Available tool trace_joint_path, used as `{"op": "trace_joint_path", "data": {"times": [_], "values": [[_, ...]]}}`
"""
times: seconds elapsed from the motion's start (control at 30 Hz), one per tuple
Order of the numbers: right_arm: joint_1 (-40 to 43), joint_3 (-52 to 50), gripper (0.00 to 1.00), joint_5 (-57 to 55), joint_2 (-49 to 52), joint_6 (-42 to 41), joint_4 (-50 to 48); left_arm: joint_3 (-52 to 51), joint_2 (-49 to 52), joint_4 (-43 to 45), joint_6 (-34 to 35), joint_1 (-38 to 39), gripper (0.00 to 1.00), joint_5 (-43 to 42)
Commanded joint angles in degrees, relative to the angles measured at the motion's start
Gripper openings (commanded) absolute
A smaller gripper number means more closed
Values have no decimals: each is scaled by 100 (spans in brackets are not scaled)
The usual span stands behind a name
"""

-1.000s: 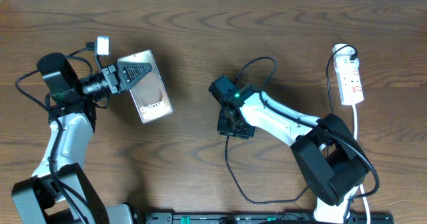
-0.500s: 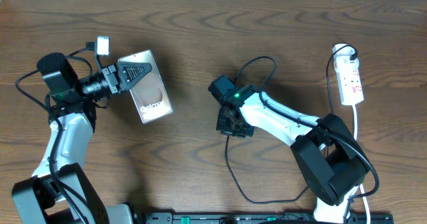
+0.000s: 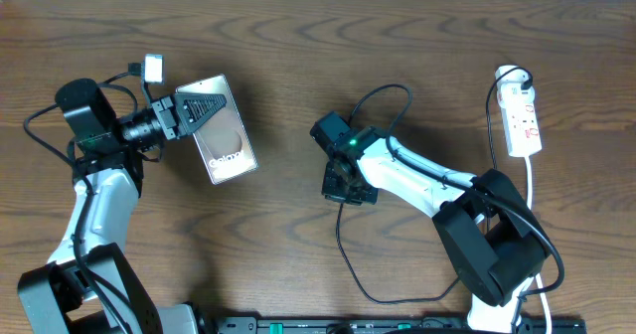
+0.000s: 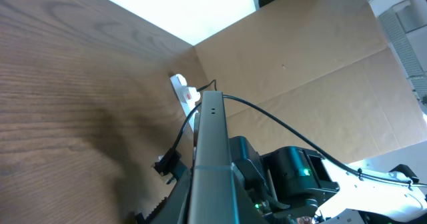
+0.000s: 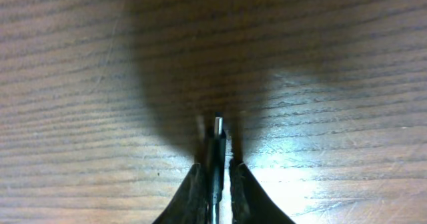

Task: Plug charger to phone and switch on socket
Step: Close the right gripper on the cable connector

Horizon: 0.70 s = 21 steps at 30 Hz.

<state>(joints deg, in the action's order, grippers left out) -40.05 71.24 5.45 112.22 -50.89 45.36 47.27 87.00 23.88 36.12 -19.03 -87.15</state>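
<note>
1. Overhead: your left gripper is clamped on the one phone near the worktop's left edge. One socket lies at the right edge, and one charger loops mid-table.
2. Left wrist: the phone shows edge-on, so a tilted port could jam the plug.
3. Right wrist: your right gripper is closing around the charger's tip, which may twist or slip.

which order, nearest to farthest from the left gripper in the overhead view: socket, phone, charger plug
1. phone: clamped in the left gripper, left side of the table.
2. charger plug: mid-table, between the right gripper's closing fingers.
3. socket: far right, near the back edge.
</note>
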Motion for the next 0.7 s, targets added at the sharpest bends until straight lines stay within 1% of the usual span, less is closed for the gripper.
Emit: {"op": "trace_joint_path", "data": {"times": [0.0,0.23,0.47,0.67], "values": [[-20,-50,9,74,227,-39,26,-17,-15,22,-35,-17,7,-219],[-24,-52,7,74,227,-76,96,-17,-15,20,-35,-17,8,-219],[-109,-57,1,79,227,-96,197,-17,-15,-2,-35,-17,8,-219],[-181,-74,1,98,227,-96,225,-17,-15,-87,-55,-17,8,-219]]}}
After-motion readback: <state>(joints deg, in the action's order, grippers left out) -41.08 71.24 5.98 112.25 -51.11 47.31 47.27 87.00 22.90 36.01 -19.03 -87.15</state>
